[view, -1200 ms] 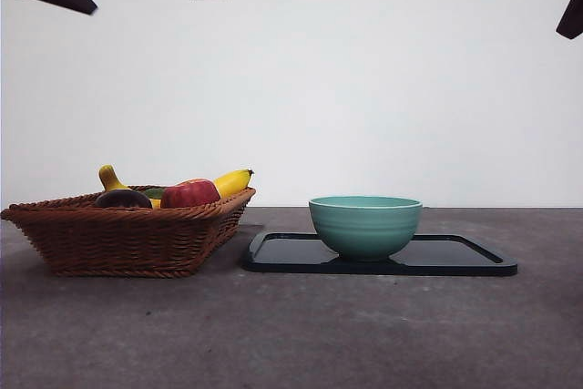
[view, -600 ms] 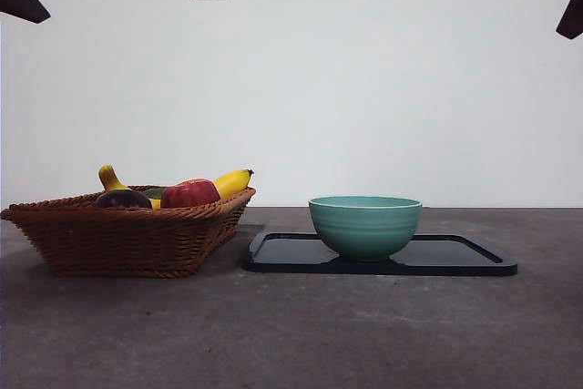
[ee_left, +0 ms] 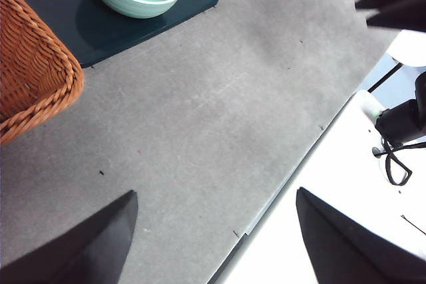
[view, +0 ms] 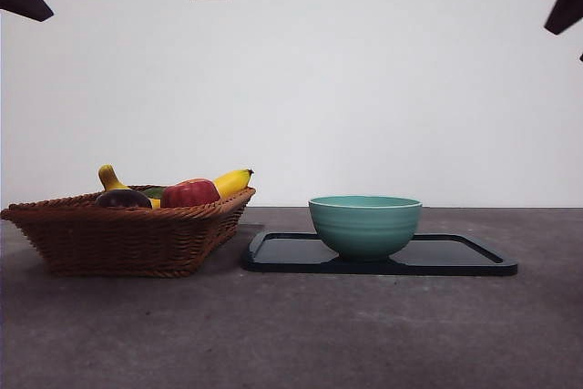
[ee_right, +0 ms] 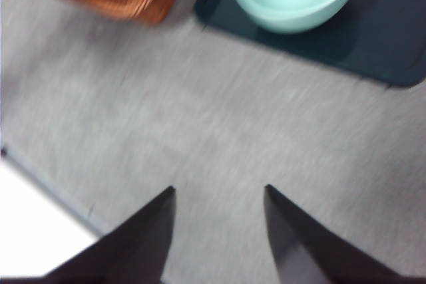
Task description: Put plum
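The plum (view: 122, 198) lies in the wicker basket (view: 127, 239), beside the red apple (view: 189, 193) and in front of the banana (view: 231, 181). Right of the basket, a green bowl (view: 364, 225) stands on a dark tray (view: 474, 260). The left gripper (ee_left: 216, 231) hangs above bare table (ee_left: 200, 131) near the basket, jaws spread wide, empty. The right gripper (ee_right: 219, 194) (view blurred) hangs above the table on the tray's side, jaws parted, empty.
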